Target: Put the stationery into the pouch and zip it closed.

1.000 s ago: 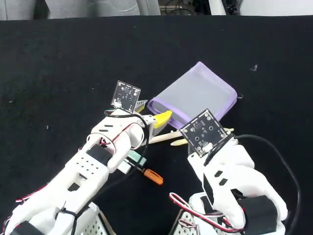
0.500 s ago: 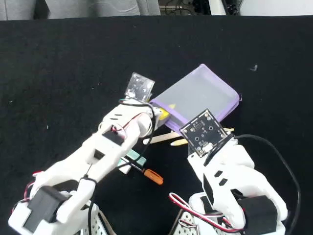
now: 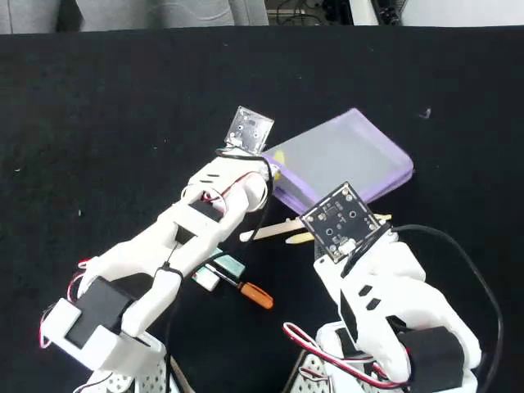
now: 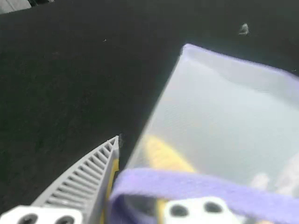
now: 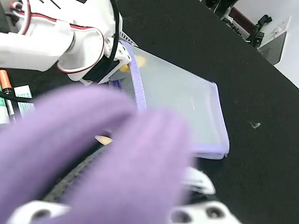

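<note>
Upper centre of frame: purple pouch (image 3: 348,155), its near edge pinched in the closed right hand (image 5: 126,196); left hand (image 4: 140,200) at the mouth, closed on a yellow marker (image 4: 163,156) partly inside; loading step; next, probably release, then fetch pencil (image 3: 266,231) and pen (image 3: 252,292) off the bench (image 3: 123,106).

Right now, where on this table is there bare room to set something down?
Bare table stretches beyond the left arm, out to the left edge, and in a strip between the pouch and the far edge. Right of the pouch is free too. Near the front it is crowded: wooden stick, orange-tipped pen and the right arm.
</note>
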